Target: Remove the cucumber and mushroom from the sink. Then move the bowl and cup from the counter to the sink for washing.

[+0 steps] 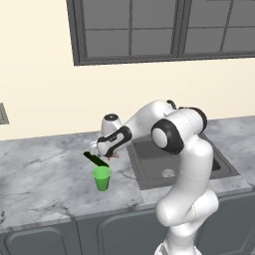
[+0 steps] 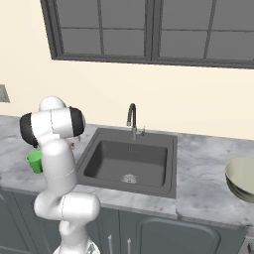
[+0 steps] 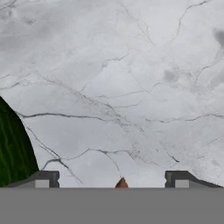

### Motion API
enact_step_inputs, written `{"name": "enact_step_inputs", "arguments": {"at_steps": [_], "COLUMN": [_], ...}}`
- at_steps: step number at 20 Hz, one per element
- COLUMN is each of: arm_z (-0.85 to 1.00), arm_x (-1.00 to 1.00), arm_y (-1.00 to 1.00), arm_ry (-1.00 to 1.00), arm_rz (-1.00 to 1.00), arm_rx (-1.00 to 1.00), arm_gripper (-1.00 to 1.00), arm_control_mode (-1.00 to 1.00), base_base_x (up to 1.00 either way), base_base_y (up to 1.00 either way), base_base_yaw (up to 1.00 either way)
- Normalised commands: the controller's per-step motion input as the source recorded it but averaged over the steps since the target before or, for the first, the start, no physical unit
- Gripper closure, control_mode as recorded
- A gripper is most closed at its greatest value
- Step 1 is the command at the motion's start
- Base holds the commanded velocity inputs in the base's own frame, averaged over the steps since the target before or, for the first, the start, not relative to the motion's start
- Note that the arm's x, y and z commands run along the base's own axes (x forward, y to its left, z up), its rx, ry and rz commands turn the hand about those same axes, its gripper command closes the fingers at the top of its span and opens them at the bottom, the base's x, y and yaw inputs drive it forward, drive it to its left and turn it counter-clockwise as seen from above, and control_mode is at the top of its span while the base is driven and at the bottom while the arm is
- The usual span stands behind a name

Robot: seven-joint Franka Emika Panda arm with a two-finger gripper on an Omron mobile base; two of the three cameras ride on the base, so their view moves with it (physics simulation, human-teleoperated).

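Note:
My gripper (image 1: 94,148) hangs low over the counter (image 1: 40,169) just left of the sink (image 1: 149,172). In the hand view the gripper (image 3: 113,179) is open, its fingertips (image 3: 43,179) set wide apart. The orange-brown tip of the mushroom (image 3: 121,184) shows between them on the marbled stone, touched by neither finger. The dark green cucumber (image 1: 96,160) lies on the counter right beside the hand, and it shows at the left edge of the hand view as the cucumber (image 3: 13,151). The green cup (image 1: 102,178) stands just in front of it. The bowl (image 2: 243,179) sits on the counter right of the sink (image 2: 126,163).
A curved metal faucet (image 2: 132,119) rises at the sink's back edge. A wall with a dark-framed window (image 1: 149,30) backs the counter. My own arm hides part of the cup (image 2: 34,161) in the right base view. Dark cabinet doors (image 1: 50,239) run below the worktop.

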Motion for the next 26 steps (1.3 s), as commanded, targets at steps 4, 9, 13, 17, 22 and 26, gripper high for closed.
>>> {"name": "enact_step_inputs", "arguments": {"at_steps": [4, 9, 13, 17, 22, 26], "arm_z": [0.18, 0.22, 0.27, 0.26, 0.26, 0.23], "arm_x": [-0.02, 0.0, -0.08, -0.14, -0.19, -0.27], "arm_y": [0.0, 0.01, 0.04, 0.01, 0.01, 0.0], "arm_ry": [-0.05, -0.05, -0.05, 0.0, 0.0, 0.0], "arm_rz": [0.0, 0.0, 0.0, 0.0, 0.0, 0.0], "arm_rx": [0.0, 0.0, 0.0, 0.02, 0.09, 0.17], "arm_gripper": [-1.0, -1.0, -1.0, -1.0, -1.0, -1.0], "arm_control_mode": [-1.0, -1.0, -1.0, -1.0, -1.0, -1.0], "base_base_x": [0.0, 0.0, 0.0, 0.0, 0.0, 0.0], "base_base_y": [0.0, 0.0, 0.0, 0.0, 0.0, 0.0], "base_base_yaw": [0.0, 0.0, 0.0, 0.0, 0.0, 0.0]}}
